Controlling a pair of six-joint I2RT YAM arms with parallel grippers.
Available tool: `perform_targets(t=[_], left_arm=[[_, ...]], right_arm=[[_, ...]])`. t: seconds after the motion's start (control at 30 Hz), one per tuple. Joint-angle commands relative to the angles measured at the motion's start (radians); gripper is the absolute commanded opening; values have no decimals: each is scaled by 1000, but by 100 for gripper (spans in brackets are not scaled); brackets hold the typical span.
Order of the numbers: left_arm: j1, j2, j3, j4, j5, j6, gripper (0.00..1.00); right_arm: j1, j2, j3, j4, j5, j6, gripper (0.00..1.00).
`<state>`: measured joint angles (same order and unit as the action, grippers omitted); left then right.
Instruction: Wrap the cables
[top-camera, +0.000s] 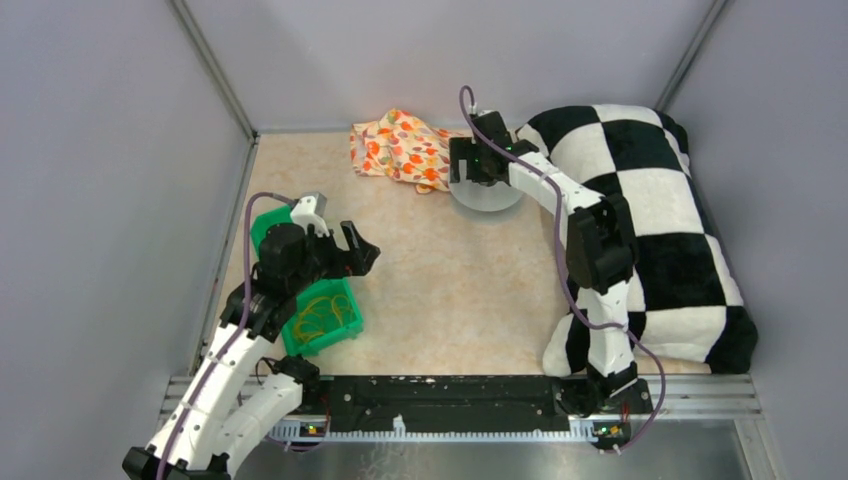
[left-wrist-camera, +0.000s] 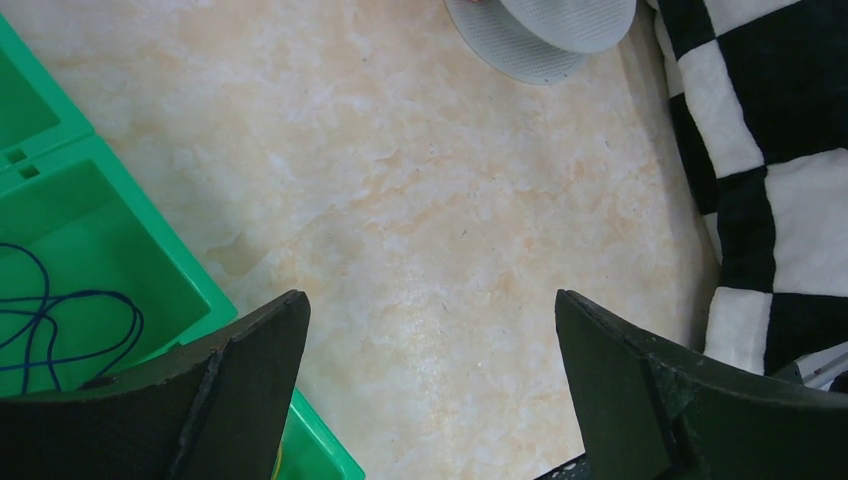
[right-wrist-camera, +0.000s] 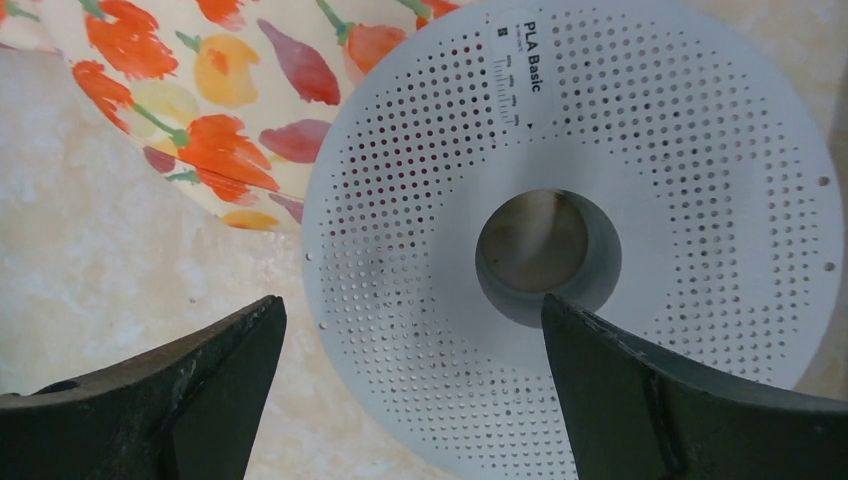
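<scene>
Top external view: well left of the spool (top-camera: 488, 196), yellow cables (top-camera: 318, 316) lie coiled in a green bin (top-camera: 262, 228). The left gripper (top-camera: 360, 250) hangs wide open and empty between bin and spool. A floral cloth (top-camera: 400, 150) slips under the spool's left edge. The right gripper (right-wrist-camera: 412, 308) hovers spread wide and empty over the spool, with a checkered blanket (top-camera: 650, 220) to the spool's right.

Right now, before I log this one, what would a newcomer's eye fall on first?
The big black-and-white checkered blanket bunched along the right side of the table, with the orange floral cloth at the far edge. Next, the grey perforated spool lying flat beside that cloth, the open right gripper poised above it. At near left, a green bin holds the tangled yellow cables, the open left gripper hovering at its edge.
</scene>
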<state>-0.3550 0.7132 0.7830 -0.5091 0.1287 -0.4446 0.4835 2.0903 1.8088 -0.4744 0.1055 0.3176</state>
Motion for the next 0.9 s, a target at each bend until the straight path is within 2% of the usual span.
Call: perform_targets(t=[0.0, 0.43, 0.87], left_arm=[[2, 12, 43, -34, -30, -15, 99], [3, -13, 40, -38, -49, -2, 99], [2, -4, 28, -20, -34, 5, 99]], right_arm=[[-2, 38, 79, -28, -29, -7, 99], [-3, 55, 5, 10, -152, 14, 99], [-2, 27, -45, 24, -137, 2, 99]])
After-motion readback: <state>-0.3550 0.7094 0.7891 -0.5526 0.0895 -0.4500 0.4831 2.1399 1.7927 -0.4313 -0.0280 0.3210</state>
